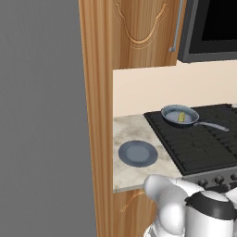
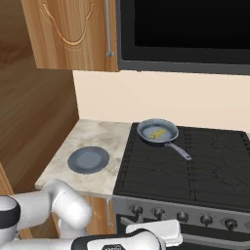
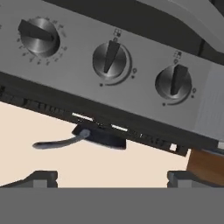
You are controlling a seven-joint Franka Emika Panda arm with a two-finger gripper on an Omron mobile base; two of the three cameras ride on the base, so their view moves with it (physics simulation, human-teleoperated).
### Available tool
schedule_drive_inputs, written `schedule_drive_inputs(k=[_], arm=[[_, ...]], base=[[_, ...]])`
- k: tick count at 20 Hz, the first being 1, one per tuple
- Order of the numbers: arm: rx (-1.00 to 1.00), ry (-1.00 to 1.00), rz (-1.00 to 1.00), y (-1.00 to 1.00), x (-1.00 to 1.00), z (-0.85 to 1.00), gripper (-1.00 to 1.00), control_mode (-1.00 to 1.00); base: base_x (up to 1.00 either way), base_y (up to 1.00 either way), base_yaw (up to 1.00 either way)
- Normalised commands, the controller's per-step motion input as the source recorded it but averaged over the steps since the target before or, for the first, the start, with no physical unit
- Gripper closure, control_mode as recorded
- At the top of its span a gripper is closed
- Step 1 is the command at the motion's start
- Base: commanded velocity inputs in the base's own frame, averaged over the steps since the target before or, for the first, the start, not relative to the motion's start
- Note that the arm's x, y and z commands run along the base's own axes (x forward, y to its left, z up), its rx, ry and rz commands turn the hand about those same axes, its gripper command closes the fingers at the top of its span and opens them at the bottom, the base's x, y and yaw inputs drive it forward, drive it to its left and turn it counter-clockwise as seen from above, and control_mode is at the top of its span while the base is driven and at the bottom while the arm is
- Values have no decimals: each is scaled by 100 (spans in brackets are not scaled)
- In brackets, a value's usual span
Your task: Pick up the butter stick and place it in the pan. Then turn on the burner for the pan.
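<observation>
Dark finger tips of the hand (image 3: 112, 178) stand wide apart at the bottom of the hand view, with nothing between them. The hand looks at the steel front panel of the stove (image 3: 131, 94) from close by, the picture rolled upside down, so the row of knobs sits above the cooktop's edge. Three knobs lie ahead: the middle knob (image 3: 110, 60) straight above the gap between the tips, the right-hand knob (image 3: 173, 82) off to one side, the left-hand knob (image 3: 39, 36) to the other. Beyond the panel edge the pan (image 3: 101, 137) shows with its thin handle.

In the base views the butter stick (image 1: 181, 116) already lies inside the pan, which rests on the rear left burner (image 2: 157, 146) of the black cooktop. The plate (image 2: 88, 159) sits bare on the marble table.

Judging by this, only the knob turn remains; which knob serves that burner cannot be told.
</observation>
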Motion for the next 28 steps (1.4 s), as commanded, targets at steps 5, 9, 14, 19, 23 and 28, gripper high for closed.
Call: schedule_drive_inputs(k=[5,9,14,19,23,28], arm=[[12,0,0,0,14,-25,-100,-100],[12,2,0,0,15,-27,-100,-100],[12,2,0,-2,16,-25,-100,-100],[5,0,0,-16,8,-16,-100,-100],[4,0,0,-10,6,-12,-100,-100],[1,0,0,1,7,-13,-100,-100]], base=[[0,0,0],[0,0,0],[0,0,0],[0,0,0],[0,0,0],[0,0,0]])
